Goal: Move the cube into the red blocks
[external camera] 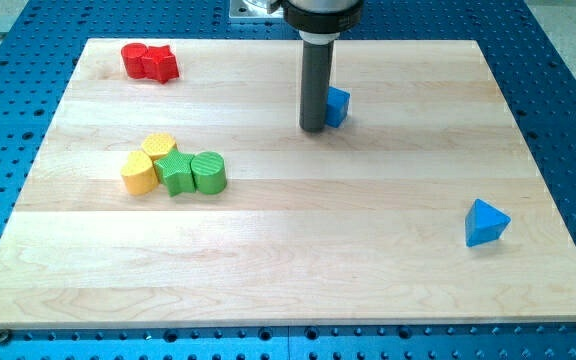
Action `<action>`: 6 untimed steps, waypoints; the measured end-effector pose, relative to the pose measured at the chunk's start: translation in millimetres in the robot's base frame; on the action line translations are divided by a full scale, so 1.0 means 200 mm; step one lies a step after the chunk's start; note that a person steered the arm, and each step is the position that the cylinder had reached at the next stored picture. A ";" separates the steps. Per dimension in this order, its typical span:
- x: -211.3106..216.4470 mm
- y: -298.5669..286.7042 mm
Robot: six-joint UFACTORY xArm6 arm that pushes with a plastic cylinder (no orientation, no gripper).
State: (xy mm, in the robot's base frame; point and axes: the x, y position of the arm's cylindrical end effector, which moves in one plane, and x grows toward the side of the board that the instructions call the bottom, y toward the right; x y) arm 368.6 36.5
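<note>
On the pale wooden board (288,270), set over a blue perforated table (568,100): dark straight rod noted near the view's top centre, my tip (313,129) resting on the wood. No claw fitted to this rig, so nothing to record as wide, narrow or holding.

Just beside my tip, on its right in the view and touching or very nearly so: small blue cube (338,106), partly hidden behind the rod. Only its right portion seen; edges looked crisp, faces plain and matte, sitting flat.

Far off at the view's top left: two red blocks (149,62) pressed together, exact shapes hard to make out. At the view's left centre, well apart from the cube: two yellow rounded blocks (148,162) and two green blocks (194,173), clustered and touching. At the view's lower right, alone: blue triangular block (486,222).

Risks judged from this position:
- Tip stood on the cube's left, the side facing the red blocks. Pushing from here would likely send the cube toward the view's right, away from target.
- Passing around the cube at close range could clip and spin it.
- Off-centre contact on a long leftward push could let the cube slip off the tip and stray toward the board's top edge.
</note>
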 end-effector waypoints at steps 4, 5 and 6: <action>-0.26 0.15; -0.38 -0.12; -0.47 -0.47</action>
